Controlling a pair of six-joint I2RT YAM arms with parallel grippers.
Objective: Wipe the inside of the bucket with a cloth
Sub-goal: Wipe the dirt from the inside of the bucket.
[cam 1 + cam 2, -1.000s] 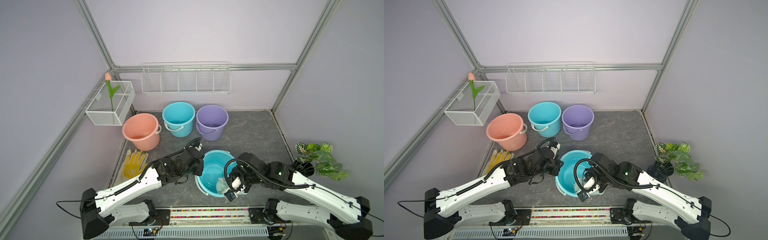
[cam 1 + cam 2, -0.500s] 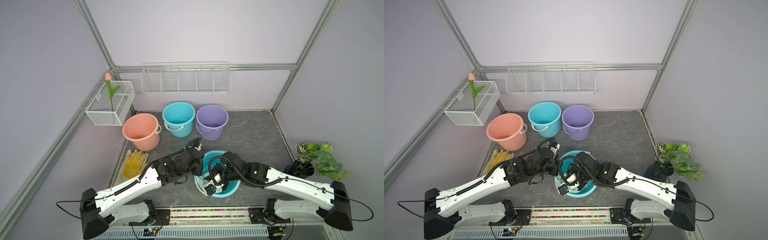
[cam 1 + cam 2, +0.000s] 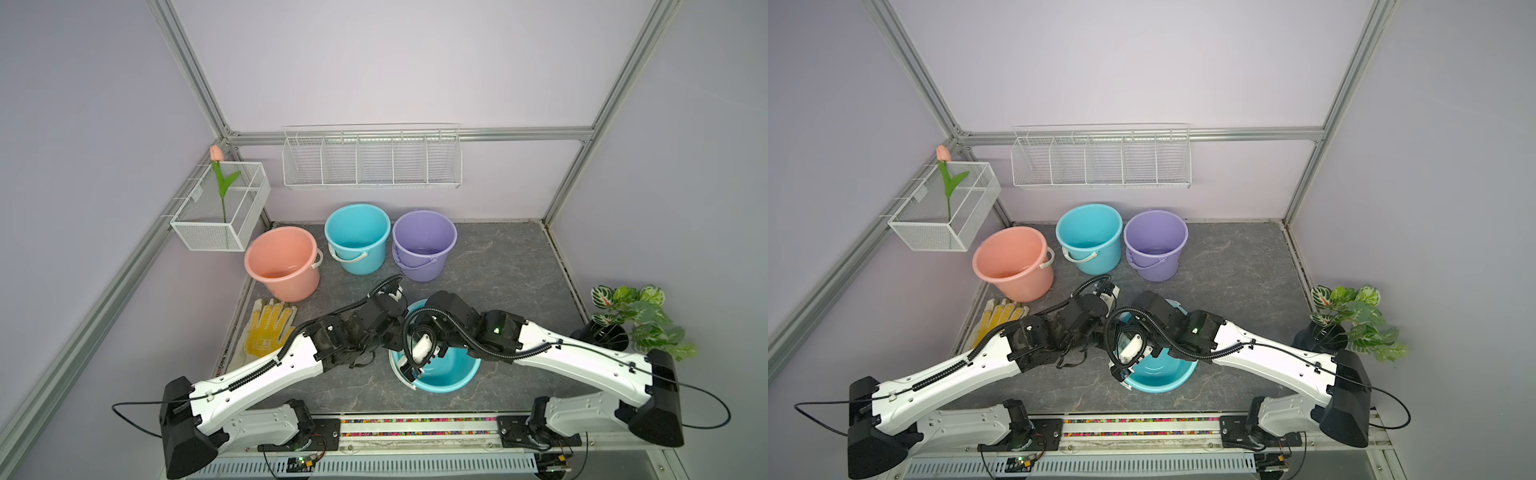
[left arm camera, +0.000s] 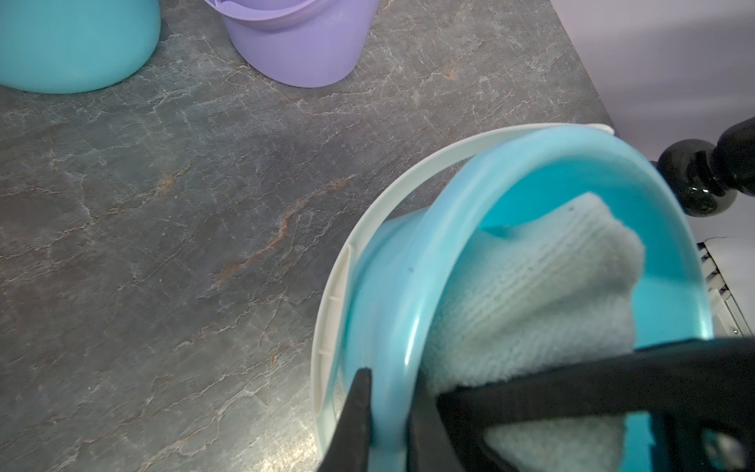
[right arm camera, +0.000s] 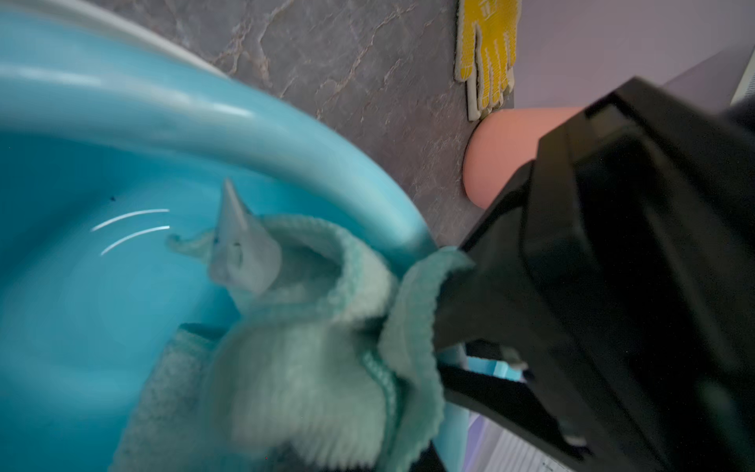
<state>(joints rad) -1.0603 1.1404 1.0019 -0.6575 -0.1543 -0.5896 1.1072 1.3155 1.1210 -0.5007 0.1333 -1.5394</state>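
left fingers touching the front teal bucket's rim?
Touching. The left wrist view shows the left gripper with its fingers clamped on either side of the front teal bucket rim, with no gap.

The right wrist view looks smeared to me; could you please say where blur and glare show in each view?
Right wrist view: the bucket wall and the cloth are smeared, with two glare streaks on the wall. Left wrist view: table sharp, rim soft. Both top views: crisp, evenly lit.

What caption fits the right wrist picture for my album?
Right gripper holds mint cloth inside the blue bucket; a glove lies beyond.
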